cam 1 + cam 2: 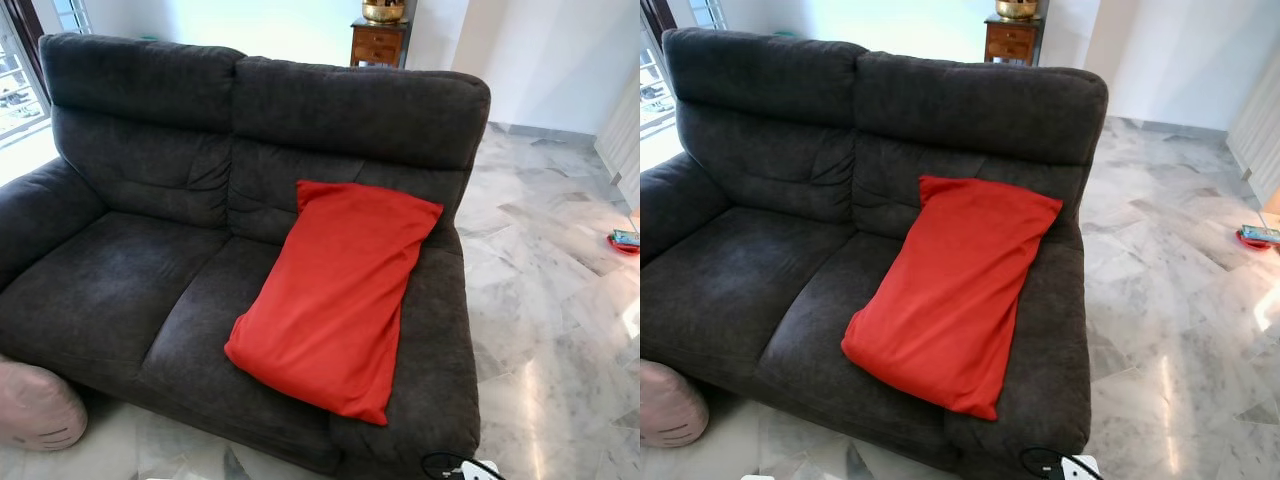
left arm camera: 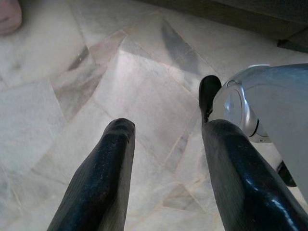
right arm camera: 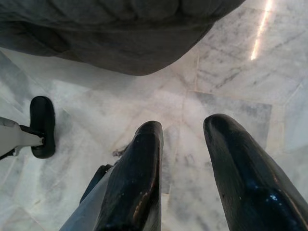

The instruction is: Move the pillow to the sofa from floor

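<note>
Pillow: your red pillow (image 1: 335, 295) lies on the right-hand seat of the sofa (image 1: 130, 290), its upper end leaning against the backrest and its lower corner reaching over the front edge of the cushion beside the right armrest.
Why it sits so: it rests slanted along the seat, so the backrest props it and the seat carries its weight (I judge it settled, though the overhanging corner could let it slide).
Task state: with the pillow on the sofa and nothing gripped, you can treat the move as done, by my reading.
Left gripper (image 2: 163, 168): hangs low, pointing at the marble floor (image 2: 144, 91), fingers spread apart and empty.
Right gripper (image 3: 185, 171): likewise aimed at the floor near the sofa's base, fingers parted, holding nothing.
Containers: none that takes part in the task; a brass-coloured pot (image 1: 383, 10) stands on the small wooden cabinet (image 1: 377, 42) behind the sofa, contents not visible.
Other: a pink cushion (image 1: 35, 410) sits on the floor at the sofa's left front corner.
</note>
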Tool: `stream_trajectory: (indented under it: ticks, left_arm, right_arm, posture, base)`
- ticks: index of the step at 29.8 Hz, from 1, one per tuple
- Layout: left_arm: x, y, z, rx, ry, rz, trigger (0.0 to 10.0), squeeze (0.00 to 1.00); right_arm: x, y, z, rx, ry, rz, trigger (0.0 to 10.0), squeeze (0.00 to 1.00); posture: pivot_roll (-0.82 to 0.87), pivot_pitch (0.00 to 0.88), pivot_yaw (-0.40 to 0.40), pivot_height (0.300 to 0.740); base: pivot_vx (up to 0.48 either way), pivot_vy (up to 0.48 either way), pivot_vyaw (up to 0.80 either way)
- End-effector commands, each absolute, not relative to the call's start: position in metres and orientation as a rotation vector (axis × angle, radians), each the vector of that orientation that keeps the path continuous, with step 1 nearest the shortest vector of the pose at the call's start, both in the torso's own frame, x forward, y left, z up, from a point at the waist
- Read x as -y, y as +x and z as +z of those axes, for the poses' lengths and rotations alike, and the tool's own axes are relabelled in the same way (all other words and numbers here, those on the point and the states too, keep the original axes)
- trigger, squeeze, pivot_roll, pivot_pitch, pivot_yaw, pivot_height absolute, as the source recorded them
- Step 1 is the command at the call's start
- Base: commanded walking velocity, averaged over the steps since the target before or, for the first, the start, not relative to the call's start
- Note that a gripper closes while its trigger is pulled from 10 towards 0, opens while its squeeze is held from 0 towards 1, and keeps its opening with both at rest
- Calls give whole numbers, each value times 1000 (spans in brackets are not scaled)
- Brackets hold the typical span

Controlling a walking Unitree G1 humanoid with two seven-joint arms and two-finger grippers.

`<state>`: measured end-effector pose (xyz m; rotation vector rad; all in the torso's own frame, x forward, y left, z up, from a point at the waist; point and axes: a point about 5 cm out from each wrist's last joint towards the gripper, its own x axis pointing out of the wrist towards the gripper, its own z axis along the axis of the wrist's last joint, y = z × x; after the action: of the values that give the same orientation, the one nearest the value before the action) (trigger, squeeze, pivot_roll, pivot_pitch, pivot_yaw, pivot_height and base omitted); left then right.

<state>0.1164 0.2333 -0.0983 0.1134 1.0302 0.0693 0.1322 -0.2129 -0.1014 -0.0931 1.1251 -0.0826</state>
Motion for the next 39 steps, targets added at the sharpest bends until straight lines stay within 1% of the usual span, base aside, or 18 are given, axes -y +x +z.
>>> stream_trajectory:
  ticks: [1,4,6,15,19,24,27,34,39]
  left_arm:
    - [-228,114,-101,-1046,104,61,10000,0]
    - [-225,114,-101,-1049,106,56,10000,0]
    - [-224,115,-101,-1049,108,53,10000,0]
    - [-228,119,-99,-1046,126,47,10000,0]
    - [-232,120,-98,-1047,134,49,10000,0]
    - [-238,120,-97,-1048,144,51,10000,0]
    - [-241,120,-96,-1047,144,54,10000,0]
    - [-245,118,-95,-1049,143,62,10000,0]
    - [-245,112,-97,-1059,140,67,10000,0]
  right_arm:
    - [215,131,-102,-1126,-104,-75,10000,0]
    - [214,131,-101,-1127,-119,-65,10000,0]
    - [214,131,-102,-1124,-83,-83,10000,0]
    - [211,131,-102,-1126,-97,-62,10000,0]
    - [209,132,-102,-1125,-125,-45,10000,0]
    - [207,132,-102,-1124,-97,-58,10000,0]
    - [206,132,-103,-1119,-59,-83,10000,0]
    - [206,134,-102,-1118,-84,-66,10000,0]
    - [206,135,-102,-1119,-88,-57,10000,0]
  posture:
    - [83,0,-32,740]
    - [86,0,-33,740]
    - [88,0,-33,740]
    - [95,0,-20,740]
    - [92,0,-10,740]
    - [85,0,7,740]
    - [82,0,14,740]
    - [88,0,14,740]
    - [88,0,12,740]
  base:
    - [0,296,0]
    - [0,314,800]
    - [0,315,619]
    - [0,312,0]
    - [0,314,622]
    - [0,313,755]
    - [0,315,0]
    - [0,315,0]
    - [0,313,725]
